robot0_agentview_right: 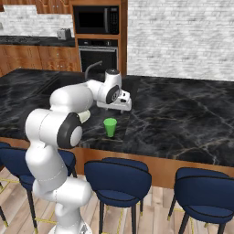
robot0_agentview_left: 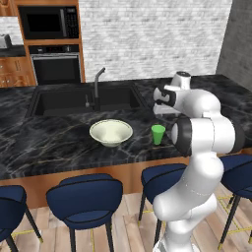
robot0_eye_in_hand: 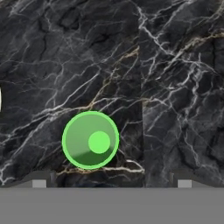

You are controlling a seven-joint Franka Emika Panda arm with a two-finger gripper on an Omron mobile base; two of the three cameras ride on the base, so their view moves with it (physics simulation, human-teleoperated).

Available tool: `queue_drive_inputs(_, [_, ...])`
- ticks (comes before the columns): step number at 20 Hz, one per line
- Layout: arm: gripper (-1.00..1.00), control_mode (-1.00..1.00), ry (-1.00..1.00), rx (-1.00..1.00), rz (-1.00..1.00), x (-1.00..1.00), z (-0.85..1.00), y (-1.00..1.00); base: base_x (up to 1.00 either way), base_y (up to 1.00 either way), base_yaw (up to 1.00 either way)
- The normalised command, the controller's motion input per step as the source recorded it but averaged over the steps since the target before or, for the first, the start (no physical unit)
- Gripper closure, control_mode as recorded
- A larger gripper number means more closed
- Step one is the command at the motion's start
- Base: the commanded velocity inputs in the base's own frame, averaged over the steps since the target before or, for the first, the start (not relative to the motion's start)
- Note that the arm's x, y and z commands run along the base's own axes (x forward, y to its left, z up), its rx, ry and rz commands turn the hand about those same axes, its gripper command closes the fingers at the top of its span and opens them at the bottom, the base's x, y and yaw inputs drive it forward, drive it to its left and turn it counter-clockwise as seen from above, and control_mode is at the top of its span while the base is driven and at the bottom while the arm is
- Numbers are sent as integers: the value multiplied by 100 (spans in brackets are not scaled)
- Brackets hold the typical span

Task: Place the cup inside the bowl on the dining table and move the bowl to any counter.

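Cup: the bright green cup (robot0_agentview_left: 158, 134) is standing upright on the tabletop (robot0_agentview_left: 59, 142) of the dining table, near its front edge and just to the right of the bowl, apart from it. In the right base view the cup (robot0_agentview_right: 110, 127) is sitting in front of and below the hand. In the hand view the cup (robot0_eye_in_hand: 90, 139) is showing from straight above as a green ring with a lighter round bottom, lying left of centre and low in the picture.

Bowl: the cream, pale green bowl (robot0_agentview_left: 111, 132) is resting right way up on the black marble, in front of the sink, with nothing showing inside it. A thin pale sliver at the left edge of the hand view may be its rim; that cannot be told for sure.

Gripper: the gripper (robot0_agentview_right: 122, 109) is hovering over the tabletop behind the cup, pointing downward, not touching the cup. Its jaws are standing spread, the two tips (robot0_eye_in_hand: 39, 182) showing far apart at the bottom of the hand view and nothing lying between them.

Sink: the dark sink (robot0_agentview_left: 81, 100) with its faucet (robot0_agentview_left: 98, 80) is lying behind the bowl.

Stools: blue stools (robot0_agentview_left: 86, 201) are standing along the front of the dining table.

Background: an oven (robot0_agentview_left: 55, 66) and a microwave (robot0_agentview_left: 48, 22) are sitting in wooden cabinets beside a white brick wall (robot0_agentview_left: 152, 34).
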Motion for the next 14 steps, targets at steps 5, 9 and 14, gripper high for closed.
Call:
queue_drive_inputs(5, [-100, -100, 0, 0, 0, 0, -17, 0, 0, 0, 0])
queue_drive_inputs(9, [-100, -100, 0, 0, 0, 1, -18, 0, 0, 0, 0])
queue_drive_inputs(14, [-100, -100, 0, 0, 0, 4, -15, 0, 0, 0, 0])
